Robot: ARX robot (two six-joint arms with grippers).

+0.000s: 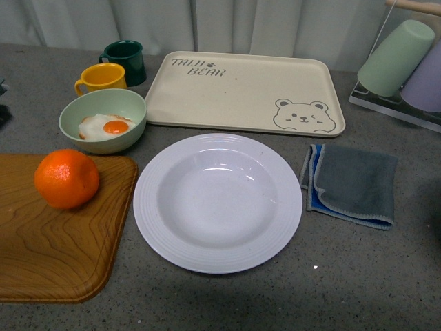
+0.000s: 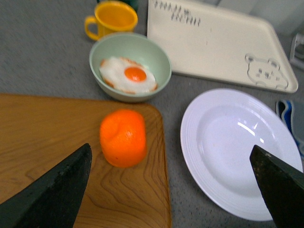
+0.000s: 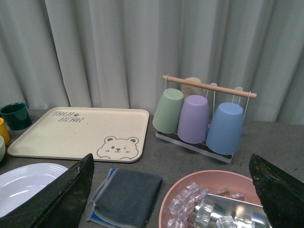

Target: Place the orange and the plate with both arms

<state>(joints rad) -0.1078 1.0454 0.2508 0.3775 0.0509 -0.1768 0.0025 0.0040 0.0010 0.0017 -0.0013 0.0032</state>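
Observation:
The orange point(image 1: 67, 178) sits on a wooden board point(image 1: 55, 241) at the front left; it also shows in the left wrist view point(image 2: 123, 137). The white deep plate point(image 1: 218, 201) lies on the table in the middle, right of the board, and also shows in the left wrist view point(image 2: 240, 152) and the right wrist view point(image 3: 23, 185). My left gripper point(image 2: 171, 190) is open and empty, raised at the far left, left of the orange. My right gripper point(image 3: 173, 190) is open and empty, over a grey cloth and a pink bowl. The tip of my left gripper just shows at the left edge of the front view.
A pale green bowl point(image 1: 103, 121) with a fried egg, a yellow mug point(image 1: 100, 78) and a dark green mug point(image 1: 125, 61) stand behind the board. A cream bear tray point(image 1: 244, 93) lies at the back. A grey cloth point(image 1: 351, 183), a cup rack point(image 3: 204, 116) and a pink bowl of ice point(image 3: 213, 202) are on the right.

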